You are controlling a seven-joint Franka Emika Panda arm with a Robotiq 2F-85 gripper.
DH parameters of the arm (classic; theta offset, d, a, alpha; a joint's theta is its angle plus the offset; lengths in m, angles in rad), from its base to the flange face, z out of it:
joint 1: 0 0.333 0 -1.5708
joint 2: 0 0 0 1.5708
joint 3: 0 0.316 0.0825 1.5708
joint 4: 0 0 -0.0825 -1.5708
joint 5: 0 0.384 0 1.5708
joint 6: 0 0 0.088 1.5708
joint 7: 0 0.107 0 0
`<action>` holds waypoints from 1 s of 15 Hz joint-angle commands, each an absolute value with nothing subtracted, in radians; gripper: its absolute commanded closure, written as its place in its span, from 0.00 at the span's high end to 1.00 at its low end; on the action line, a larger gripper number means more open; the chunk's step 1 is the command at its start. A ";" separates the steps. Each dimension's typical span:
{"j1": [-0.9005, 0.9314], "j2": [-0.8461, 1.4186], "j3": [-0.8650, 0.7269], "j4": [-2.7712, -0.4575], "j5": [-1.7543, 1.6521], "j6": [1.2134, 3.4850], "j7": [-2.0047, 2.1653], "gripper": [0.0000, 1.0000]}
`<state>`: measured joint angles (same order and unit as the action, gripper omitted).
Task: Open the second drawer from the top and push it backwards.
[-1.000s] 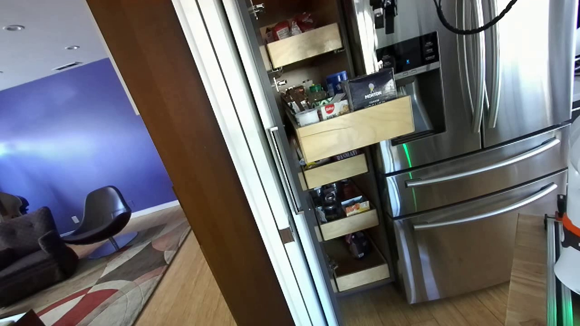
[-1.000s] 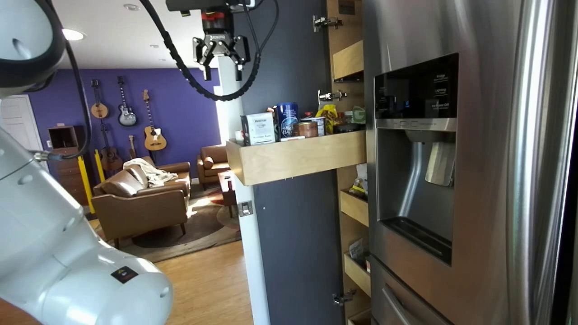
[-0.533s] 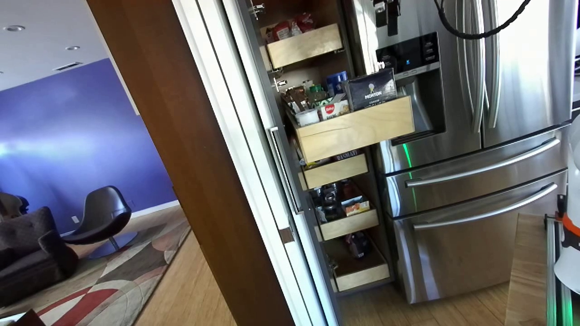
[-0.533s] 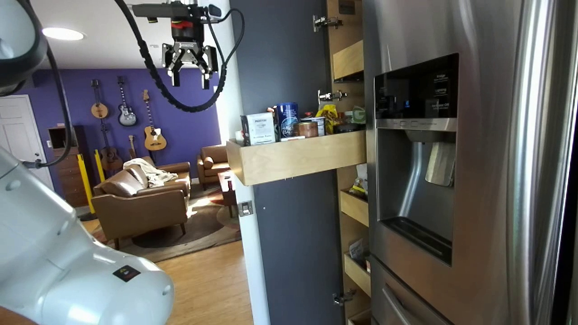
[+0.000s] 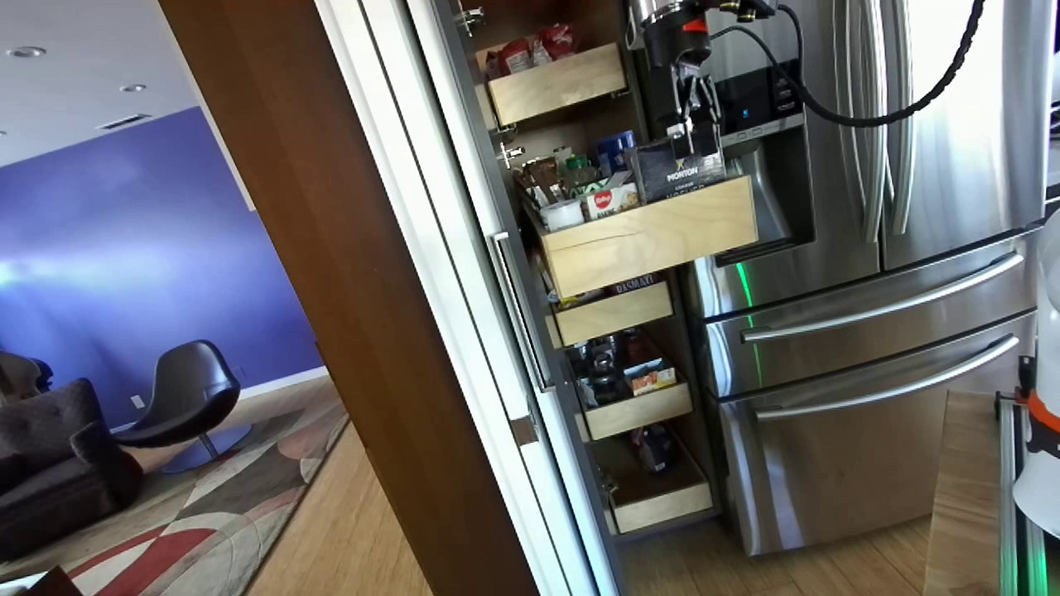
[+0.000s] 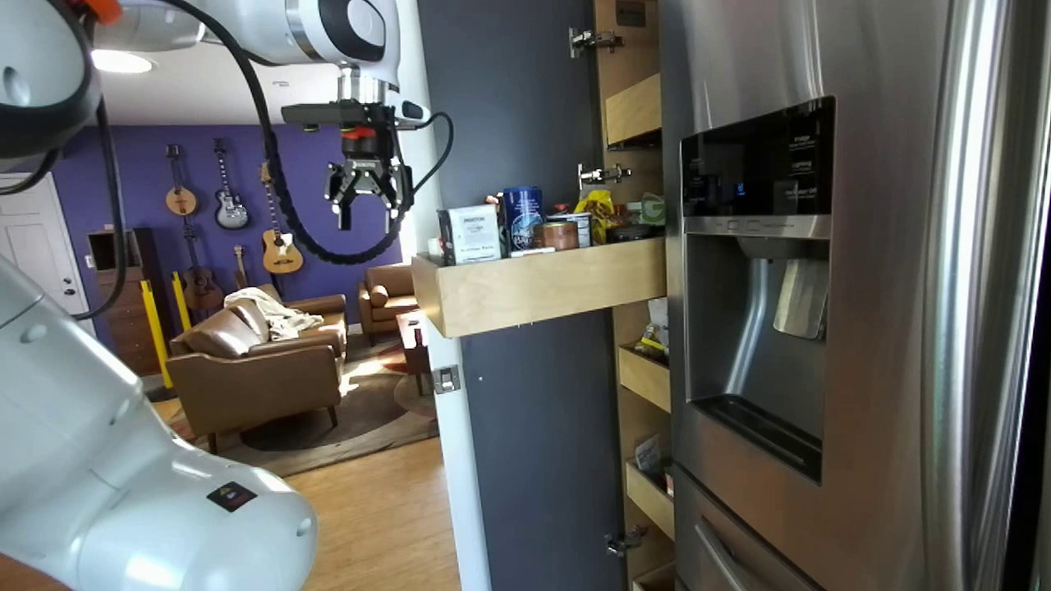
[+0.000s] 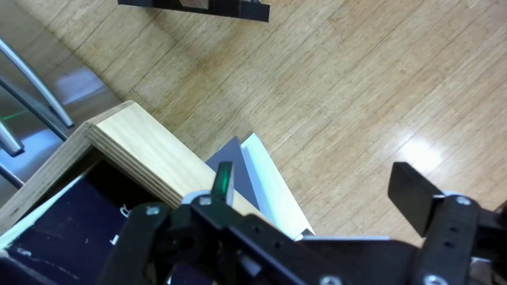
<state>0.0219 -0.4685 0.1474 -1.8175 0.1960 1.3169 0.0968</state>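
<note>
The second drawer from the top is a light wooden pull-out, drawn far out of the tall cabinet in both exterior views [image 5: 654,240] [image 6: 542,287]. It holds a dark Morton box [image 5: 675,170], a blue can [image 6: 521,217] and other packets. My gripper [image 6: 367,218] is open and empty, pointing down, just off the drawer's front end and a little above its rim. In an exterior view the gripper [image 5: 694,142] overlaps the Morton box. In the wrist view the gripper [image 7: 313,186] has its left finger overlapping the drawer's front board [image 7: 158,146], its right finger over the floor.
The top drawer [image 5: 559,83] and several lower drawers [image 5: 613,313] sit inside the cabinet. The open dark cabinet door [image 6: 542,443] stands alongside. A steel fridge [image 6: 870,328] is close beside the drawer. A black cable [image 6: 283,197] loops from the arm.
My gripper first moved left and slightly down in an exterior view, then further down and slightly right, near the drawer's front. It stays open. The drawer has not moved.
</note>
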 commanded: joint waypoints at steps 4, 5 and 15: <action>0.040 -0.468 0.137 -1.844 0.164 1.332 0.103 1.00; 0.040 -0.463 0.148 -1.845 0.160 1.333 0.122 1.00; 0.050 -0.455 0.240 -1.888 0.124 1.366 0.320 0.42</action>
